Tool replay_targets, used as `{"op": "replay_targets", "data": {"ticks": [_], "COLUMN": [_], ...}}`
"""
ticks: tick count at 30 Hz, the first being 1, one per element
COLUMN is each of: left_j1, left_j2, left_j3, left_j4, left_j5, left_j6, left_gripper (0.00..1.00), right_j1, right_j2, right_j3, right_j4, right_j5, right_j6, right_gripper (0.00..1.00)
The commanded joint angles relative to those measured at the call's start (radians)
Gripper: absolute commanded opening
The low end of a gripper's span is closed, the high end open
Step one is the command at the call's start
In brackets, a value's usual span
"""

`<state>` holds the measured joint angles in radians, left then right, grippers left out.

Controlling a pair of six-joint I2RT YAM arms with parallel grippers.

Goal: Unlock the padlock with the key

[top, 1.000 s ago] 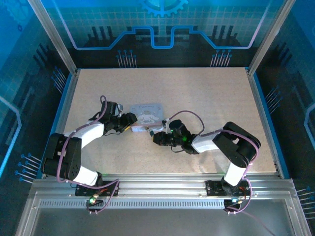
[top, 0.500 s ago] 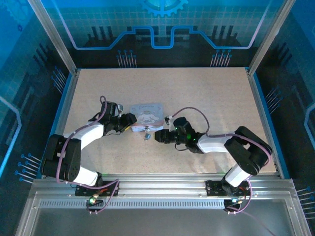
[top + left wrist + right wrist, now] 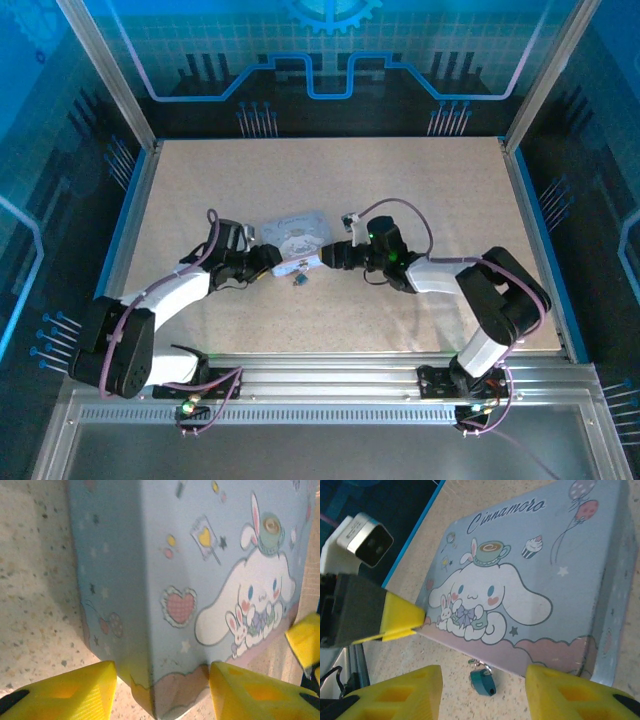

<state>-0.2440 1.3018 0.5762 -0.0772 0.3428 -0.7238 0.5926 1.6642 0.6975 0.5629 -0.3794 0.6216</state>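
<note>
Tabletop [image 3: 400, 190]: one tin [image 3: 297, 238], seemingly one padlock [image 3: 483, 683]

Tin box [image 3: 530, 555] pale blue, white cartoon dog; padlock [image 3: 483, 684] seemingly dark teal; fingers [image 3: 395, 695] yellow.

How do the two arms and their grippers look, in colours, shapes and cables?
The left arm and the right arm have white links and black joints; a thin purple cable loops along each. The right arm shows a small green light. The left gripper and right gripper are black with blocky yellow fingers.
</note>
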Motion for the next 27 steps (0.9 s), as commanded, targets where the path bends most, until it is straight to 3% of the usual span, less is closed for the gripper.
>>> {"op": "replay_targets", "data": {"ticks": [1,5,8,13,18,27], "left_j1": [-0.027,-0.061,-0.084,-0.114,-0.135,-0.143], "left_j2": [-0.033,-0.045,-0.044,-0.031,-0.025,-0.022], "left_j3": [-0.028,-0.035,-0.042,-0.052,-0.049,-0.049], "left_j4": [-0.039,-0.037,-0.027,0.013,0.028,0.03], "left_j5": [-0.015,-0.026,-0.036,-0.036,-0.051,-0.058], "left_j6": [-0.036,-0.053,-0.063,-0.088,-0.1,-0.103], "left_gripper": [0.53,0.53,0.53,0.53,0.53,0.53], "right_j1": [-0.02,-0.029,-0.032,-0.036,-0.033,-0.006], "right_j2": [0.048,0.024,-0.027,-0.077,-0.032,0.088], "right_j3": [0.053,0.029,-0.029,-0.117,-0.16,-0.113], "right_j4": [0.025,0.012,0.005,0.026,0.123,0.205], "right_j5": [-0.074,-0.042,-0.015,-0.051,-0.152,-0.165], "right_j6": [-0.043,-0.063,-0.083,-0.114,-0.136,-0.178], "right_gripper": [0.48,0.48,0.54,0.56,0.55,0.55]}}
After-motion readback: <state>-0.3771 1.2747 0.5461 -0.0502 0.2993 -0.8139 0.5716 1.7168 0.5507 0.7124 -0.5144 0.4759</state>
